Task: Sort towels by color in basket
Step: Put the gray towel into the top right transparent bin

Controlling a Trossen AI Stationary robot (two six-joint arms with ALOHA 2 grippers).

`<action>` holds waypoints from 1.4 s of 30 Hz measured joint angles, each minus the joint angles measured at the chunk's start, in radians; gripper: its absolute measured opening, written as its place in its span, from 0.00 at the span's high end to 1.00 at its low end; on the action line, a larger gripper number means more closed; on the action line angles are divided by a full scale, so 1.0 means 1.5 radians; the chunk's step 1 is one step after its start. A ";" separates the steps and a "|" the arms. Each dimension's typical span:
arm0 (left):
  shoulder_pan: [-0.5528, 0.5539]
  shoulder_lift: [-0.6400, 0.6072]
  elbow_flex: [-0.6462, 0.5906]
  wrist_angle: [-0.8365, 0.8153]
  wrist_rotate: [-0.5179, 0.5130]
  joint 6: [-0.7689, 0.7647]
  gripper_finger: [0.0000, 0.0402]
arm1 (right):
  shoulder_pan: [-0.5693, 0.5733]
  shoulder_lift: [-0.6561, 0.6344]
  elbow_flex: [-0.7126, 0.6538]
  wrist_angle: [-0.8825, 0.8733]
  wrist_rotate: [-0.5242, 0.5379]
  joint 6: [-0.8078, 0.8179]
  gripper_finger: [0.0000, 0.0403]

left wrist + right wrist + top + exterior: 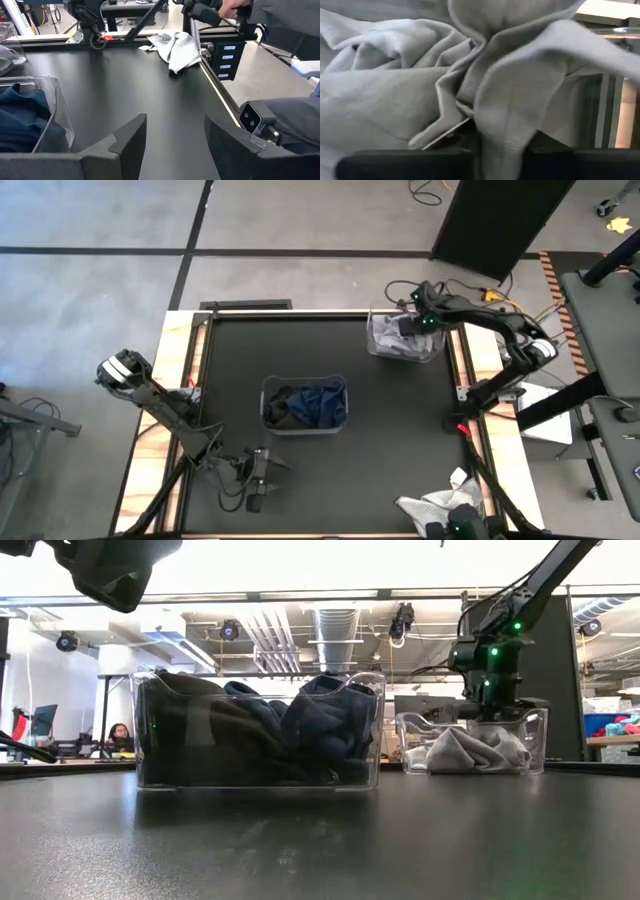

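Observation:
A clear bin (305,405) at the table's middle holds black and navy towels (300,730). A second clear bin (405,340) at the far right holds light grey towels (465,750). My right gripper (412,330) reaches down into that bin and is shut on a light grey towel (420,95). Another light grey towel (435,505) lies loose at the near right corner and also shows in the left wrist view (175,47). My left gripper (175,122) is open and empty, low near the table's near edge (262,485). My right gripper pinches a bunched fold of the light grey towel (502,135) between its two fingers, coming from above into the bin. The cloth is gathered in several layers at the fingers. The rest of the towel lies slack in the bin.
The right arm's base and cables stand along the table's right edge (490,395). A person's sleeve (280,15) shows beyond the table's near edge. Bare black tabletop (400,440) lies between the two bins and the loose towel.

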 joint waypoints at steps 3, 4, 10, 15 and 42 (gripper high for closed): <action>0.000 0.000 0.000 0.000 0.000 0.000 0.54 | 0.001 0.002 0.008 -0.020 0.001 0.000 0.74; 0.000 0.000 0.000 0.000 0.000 0.000 0.54 | 0.003 -0.005 0.014 -0.031 0.001 0.000 0.70; 0.000 0.000 0.000 0.000 0.000 -0.001 0.54 | 0.037 -0.083 0.071 -0.128 0.056 0.022 0.54; 0.000 0.000 0.000 0.000 0.000 -0.009 0.54 | 0.073 -0.141 0.111 -0.151 0.076 0.037 0.52; -0.004 0.000 0.000 -0.008 0.000 -0.029 0.54 | 0.095 0.171 0.089 -0.099 0.173 0.069 0.59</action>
